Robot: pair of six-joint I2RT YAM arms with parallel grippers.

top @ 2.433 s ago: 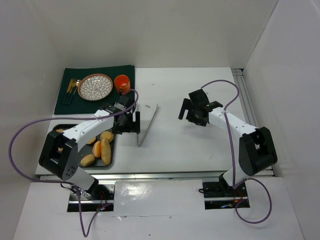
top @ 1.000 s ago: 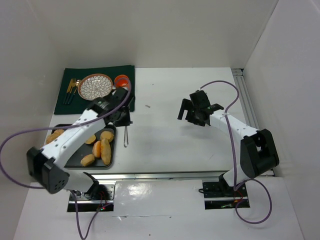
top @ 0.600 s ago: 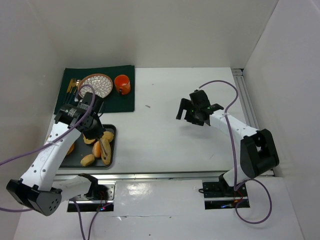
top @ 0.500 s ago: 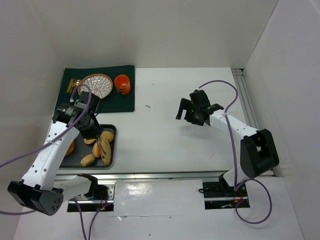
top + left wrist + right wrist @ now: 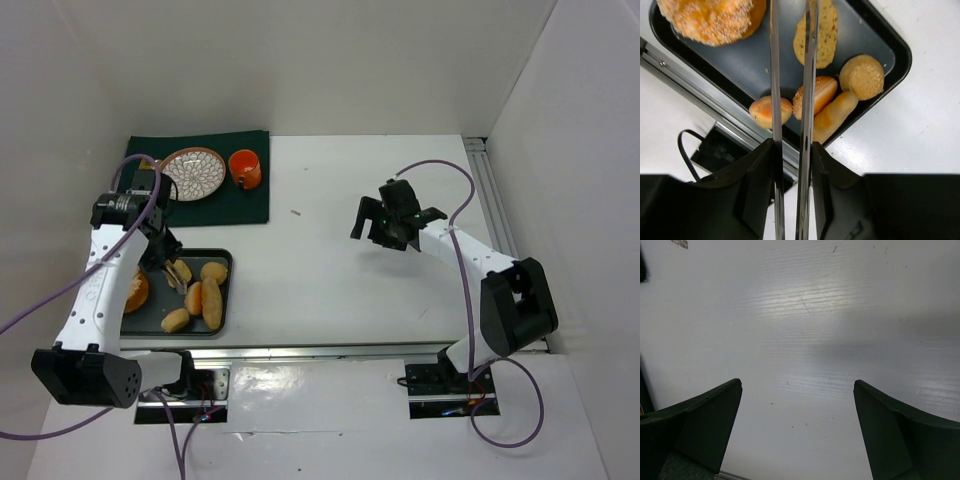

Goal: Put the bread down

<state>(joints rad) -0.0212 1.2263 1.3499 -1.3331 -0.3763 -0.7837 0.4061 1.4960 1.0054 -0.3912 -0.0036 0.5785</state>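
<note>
Several golden bread rolls (image 5: 213,272) lie in a dark tray (image 5: 152,317) at the near left. The left wrist view shows them from above: a large seeded bun (image 5: 715,17), a flat oval (image 5: 827,35), a round roll (image 5: 862,76) and an oval roll (image 5: 822,90). My left gripper (image 5: 160,250) (image 5: 792,145) is shut on metal tongs (image 5: 775,75). The two tong arms stand slightly apart above the rolls, with nothing between them and their tips out of that view. My right gripper (image 5: 385,225) (image 5: 797,385) hangs open over bare table, empty.
A patterned plate (image 5: 190,172) and an orange cup (image 5: 245,168) sit on a green mat (image 5: 245,205) behind the tray. A metal rail (image 5: 690,75) runs along the tray's outer side. White walls close in at the left, back and right.
My left arm has swung from the tray's right edge leftward to above the tray, carrying the tongs. The tong arms have come closer together. The right arm has barely moved.
</note>
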